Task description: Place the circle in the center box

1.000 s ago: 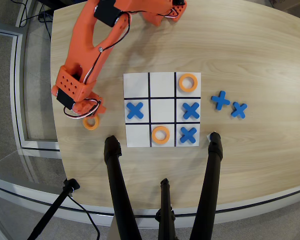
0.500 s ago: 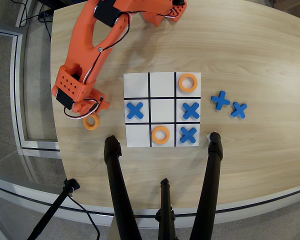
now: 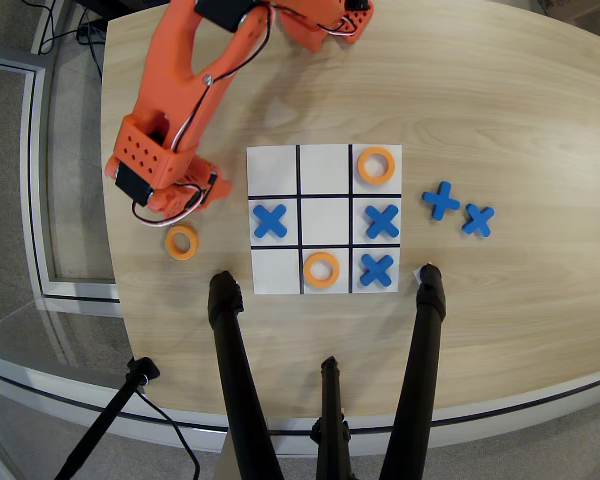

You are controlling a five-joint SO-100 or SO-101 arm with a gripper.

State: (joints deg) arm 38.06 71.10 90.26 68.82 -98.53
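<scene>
On the wooden table (image 3: 520, 110), the center box (image 3: 325, 220) lies empty; end effector (image 3: 185, 195) state unclear.

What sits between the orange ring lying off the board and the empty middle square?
In the overhead view, a blue cross in the board's left middle cell lies between the loose ring and the center box; otherwise bare table.

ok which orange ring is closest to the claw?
The loose ring on the bare wood left of the board, just below the claw. The other two rings sit in grid cells, farther right.
</scene>
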